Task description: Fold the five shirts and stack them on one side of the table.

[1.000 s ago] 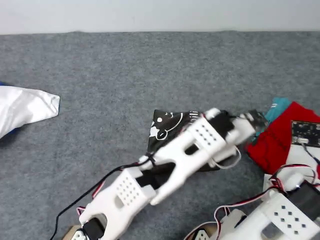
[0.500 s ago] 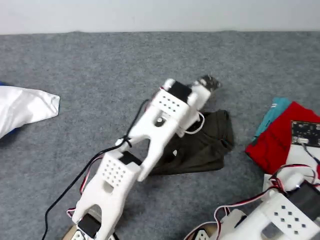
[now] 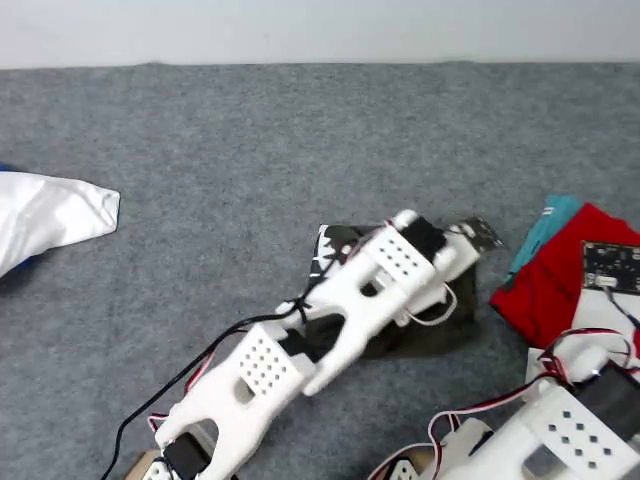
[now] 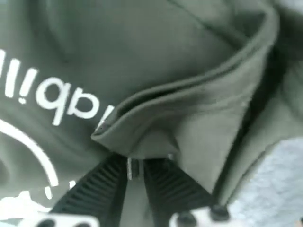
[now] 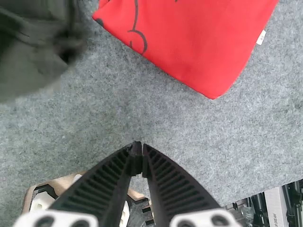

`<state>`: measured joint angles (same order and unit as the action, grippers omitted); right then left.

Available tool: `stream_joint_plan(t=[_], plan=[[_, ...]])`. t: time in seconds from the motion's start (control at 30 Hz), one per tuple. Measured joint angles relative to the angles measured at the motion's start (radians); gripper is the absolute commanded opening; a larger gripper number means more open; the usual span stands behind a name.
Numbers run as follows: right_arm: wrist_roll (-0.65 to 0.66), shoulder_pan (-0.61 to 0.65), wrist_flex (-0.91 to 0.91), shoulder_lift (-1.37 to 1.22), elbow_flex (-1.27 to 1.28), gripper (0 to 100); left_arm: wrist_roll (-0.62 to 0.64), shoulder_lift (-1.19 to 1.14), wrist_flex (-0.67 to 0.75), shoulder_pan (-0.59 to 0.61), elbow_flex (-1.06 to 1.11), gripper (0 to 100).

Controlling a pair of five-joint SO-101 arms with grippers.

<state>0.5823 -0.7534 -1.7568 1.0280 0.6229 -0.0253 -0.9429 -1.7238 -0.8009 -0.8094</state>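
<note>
Dark green cloth is what the left tool holds: its two fingers are pinched tight on a fold of the dark shirt. In the high view this shirt lies near the middle of the grey table, under the left arm. Some white print shows at one edge. It looks bunched up and only partly folded.

The right tool is closed with nothing in it. It hangs over bare table, near the red shirt.

The red shirt sits at the right side of the table, on top of a teal shirt. Both look folded, so I think that is the stack, with two shirts so far. A white shirt lies far off at the left edge, and I cannot tell if it is folded.

I think the job is near half way. The dark shirt needs its fold finished, then a move onto the red one. After that, the white shirt and the blue one under it are left to do.
</note>
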Motion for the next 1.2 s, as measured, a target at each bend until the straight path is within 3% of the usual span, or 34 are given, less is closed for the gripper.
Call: stream_joint_plan(t=[0.47,0.83,1.2], plan=[[0.000,0.000,0.000,0.000,0.000,1.2,0.000,0.095,0.000,-0.055,0.000,0],[0.000,0.000,0.000,0.000,0.000,1.2,0.014,0.100,0.000,-0.209,0.000,0],[0.000,0.000,0.000,0.000,0.000,1.2,0.014,0.187,-0.002,-0.222,0.002,0]])
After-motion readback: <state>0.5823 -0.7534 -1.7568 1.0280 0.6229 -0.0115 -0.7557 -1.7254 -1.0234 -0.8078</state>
